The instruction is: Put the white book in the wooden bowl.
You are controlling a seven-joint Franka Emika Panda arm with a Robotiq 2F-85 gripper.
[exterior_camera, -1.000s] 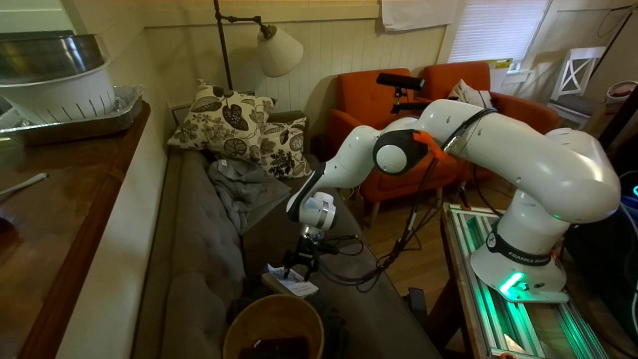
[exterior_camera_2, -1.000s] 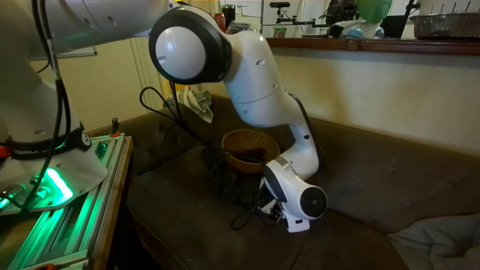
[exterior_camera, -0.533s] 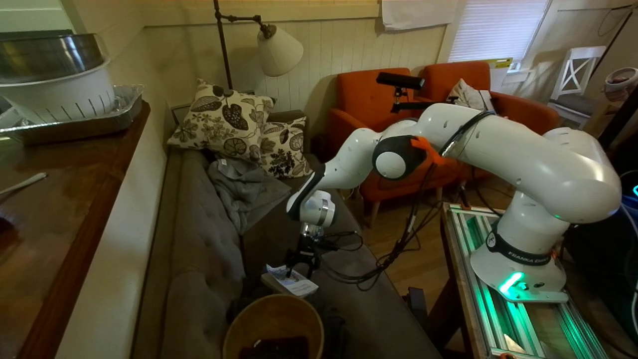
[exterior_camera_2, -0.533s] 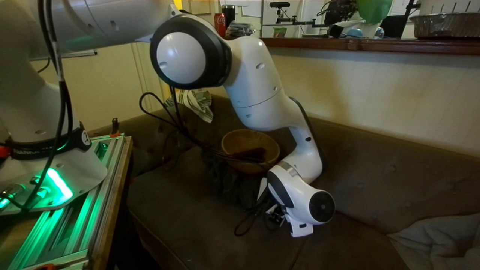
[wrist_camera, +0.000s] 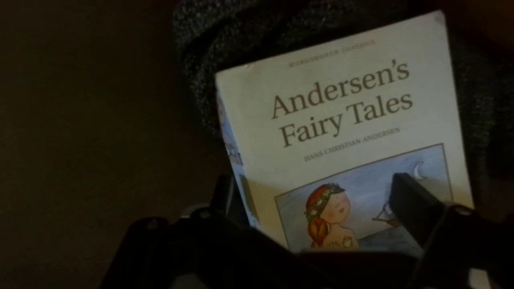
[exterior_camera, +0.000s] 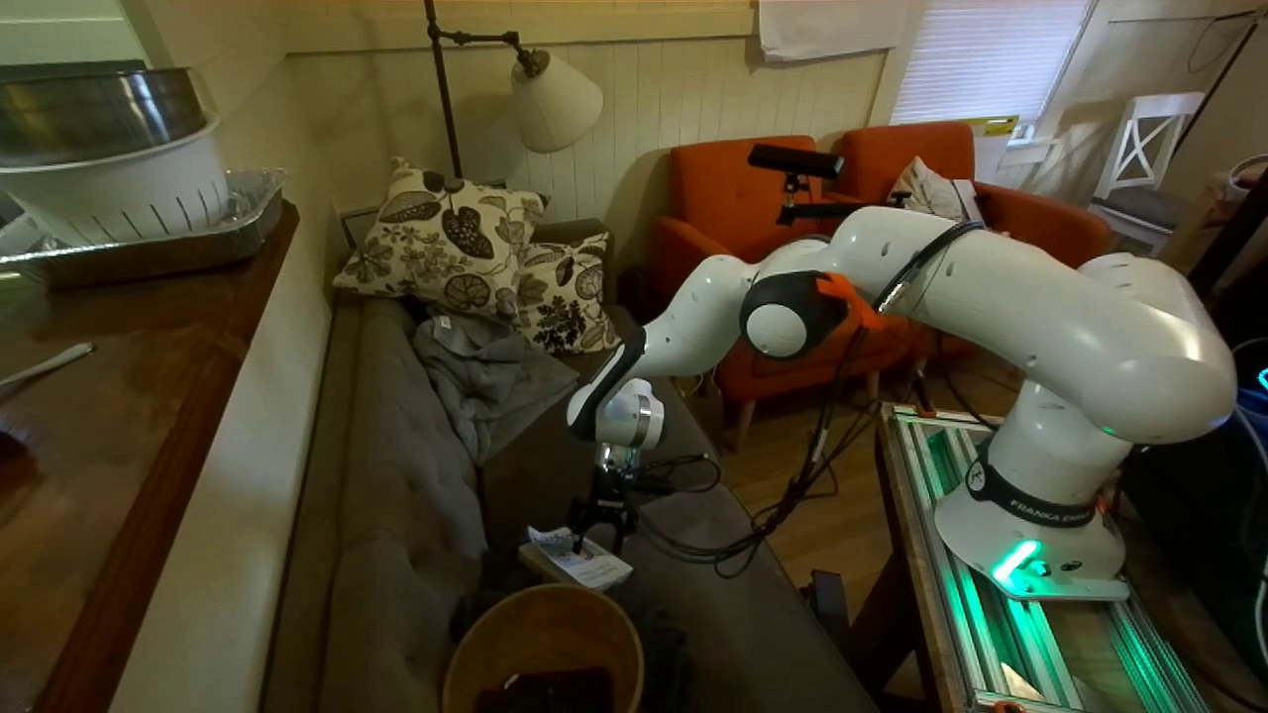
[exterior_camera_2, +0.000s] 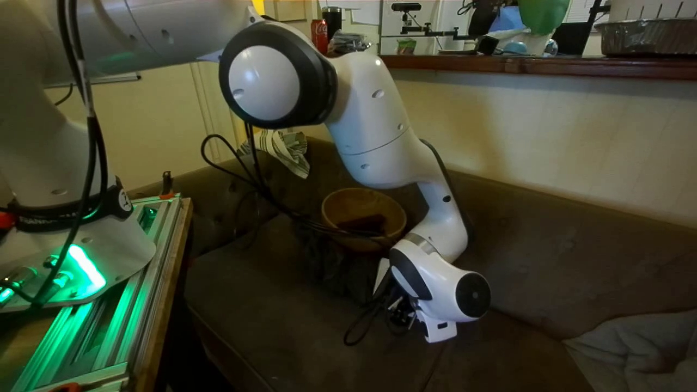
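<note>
Plainly, the white book [wrist_camera: 345, 100] lies cover up on the couch [exterior_camera_2: 272, 321], just beside the wooden bowl [exterior_camera: 545, 619]; in the wrist view its long axis runs near upright, title end topmost, leaning left. The claw [wrist_camera: 313, 178], spread wide over it, grips nothing. Dark cloth [wrist_camera: 225, 40] bunches past that end, a dark object [exterior_camera: 550, 691] sits in the bowl, and black cables [exterior_camera_2: 265, 188] cross before it in an exterior view.

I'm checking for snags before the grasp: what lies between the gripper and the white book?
In the wrist view, nothing shows between the gripper and the white book; one finger overlaps it, contact unclear.
</note>
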